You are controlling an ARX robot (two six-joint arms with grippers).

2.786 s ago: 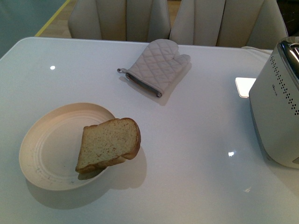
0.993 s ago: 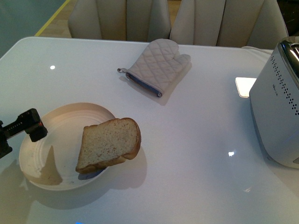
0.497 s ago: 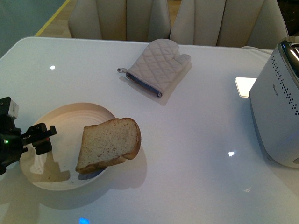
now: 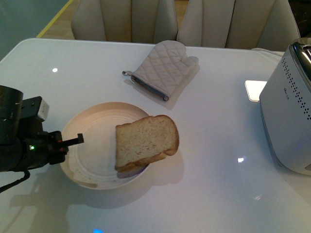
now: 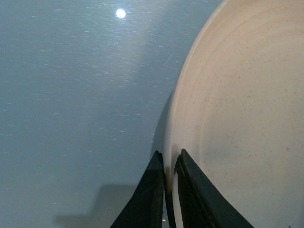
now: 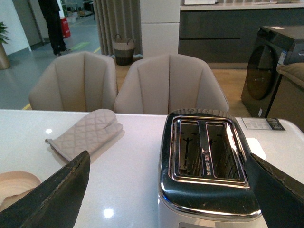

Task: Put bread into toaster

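The bread (image 4: pixel 146 141), tan with a brown crust, leans on the right rim of the round cream plate (image 4: pixel 90 141) at the table's front left. My left gripper (image 4: pixel 72 142) is shut on the plate's left rim; in the left wrist view its dark fingers (image 5: pixel 194 190) pinch the plate edge (image 5: pixel 228 109). The silver-white toaster (image 4: pixel 289 111) stands at the right edge of the table. In the right wrist view my right gripper (image 6: pixel 166 190) is open, its fingers wide apart on either side of the toaster (image 6: pixel 204 161), whose two top slots are empty.
A quilted beige oven mitt (image 4: pixel 163 70) lies at the table's back middle, also visible in the right wrist view as the mitt (image 6: pixel 85 133). Beige chairs (image 4: pixel 184 22) stand behind the table. A small white card (image 4: pixel 253 90) lies left of the toaster.
My left arm came in from the left, shut on the plate's rim and slid the plate with the bread rightward across the table.
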